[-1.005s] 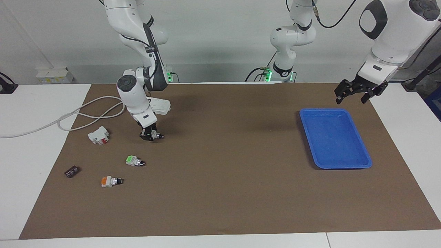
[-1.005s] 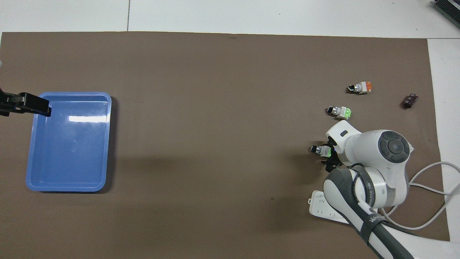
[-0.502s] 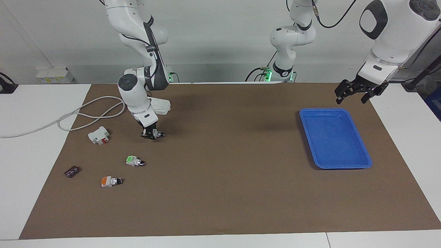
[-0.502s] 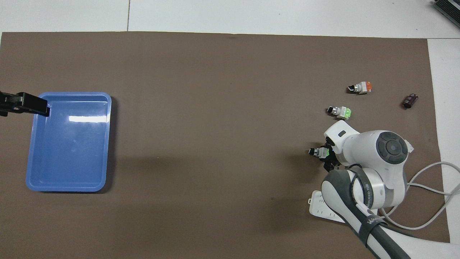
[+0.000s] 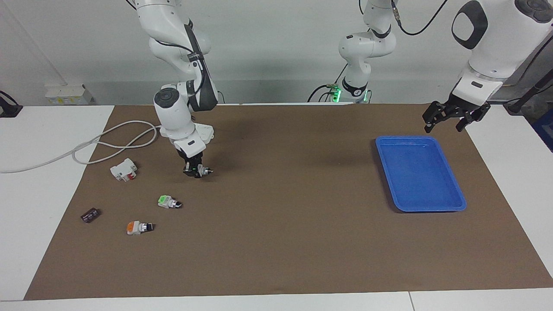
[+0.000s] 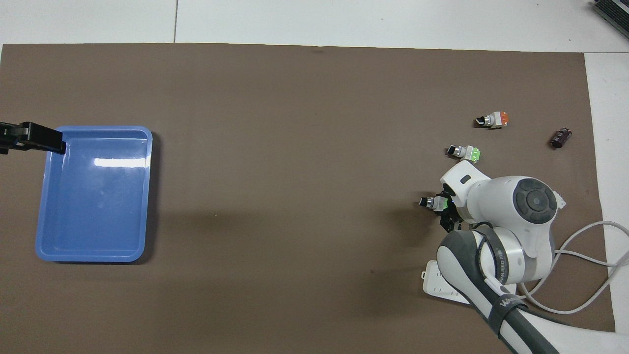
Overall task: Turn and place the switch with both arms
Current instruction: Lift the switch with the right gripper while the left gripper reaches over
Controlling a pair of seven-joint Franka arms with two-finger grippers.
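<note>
Now right claw [image 5: 195, 169] gripping switch [image 5: 203, 171], lying level

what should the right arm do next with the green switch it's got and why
Probably carry it toward the middle of the mat for a handover. The right gripper is shut on a green switch, lifted off the mat, while the left gripper waits by the blue tray at the other end.
</note>
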